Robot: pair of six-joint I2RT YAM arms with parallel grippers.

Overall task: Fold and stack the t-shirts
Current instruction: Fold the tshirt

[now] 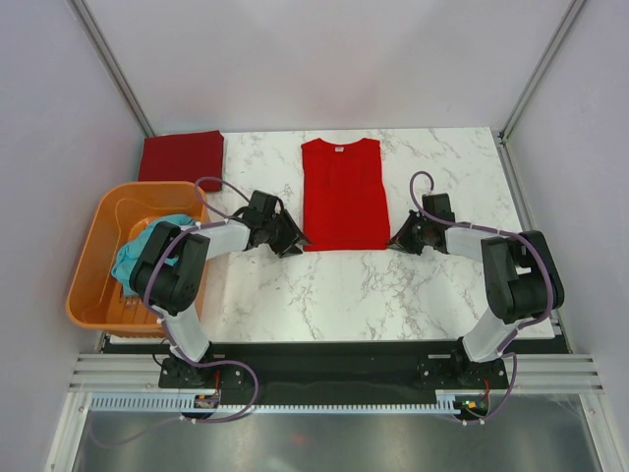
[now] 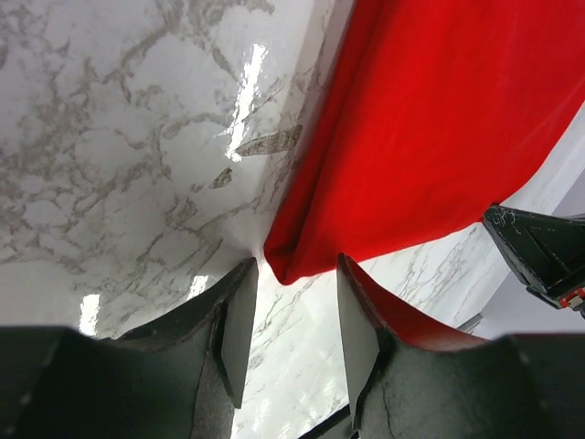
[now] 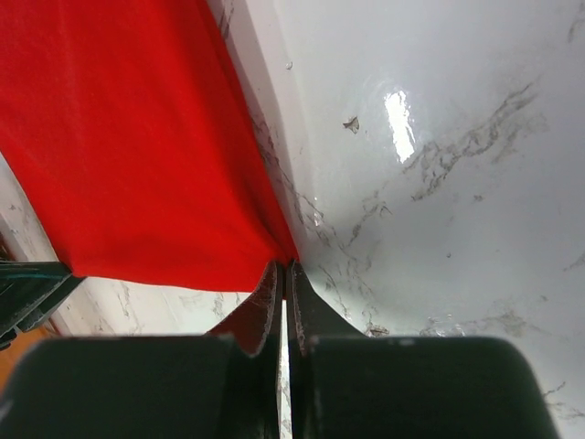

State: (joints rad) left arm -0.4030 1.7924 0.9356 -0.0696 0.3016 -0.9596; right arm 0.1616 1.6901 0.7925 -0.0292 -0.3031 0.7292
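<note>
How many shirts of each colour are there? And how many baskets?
red shirt: 1
maroon shirt: 1
teal shirt: 1
basket: 1
Total: 4

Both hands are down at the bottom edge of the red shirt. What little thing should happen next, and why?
Probably the left hand should close. Its fingers stand apart with the near corner of the red shirt just between them, while the right hand is shut at the other near corner. With both corners pinched, the bottom edge could be lifted evenly for the fold.
</note>
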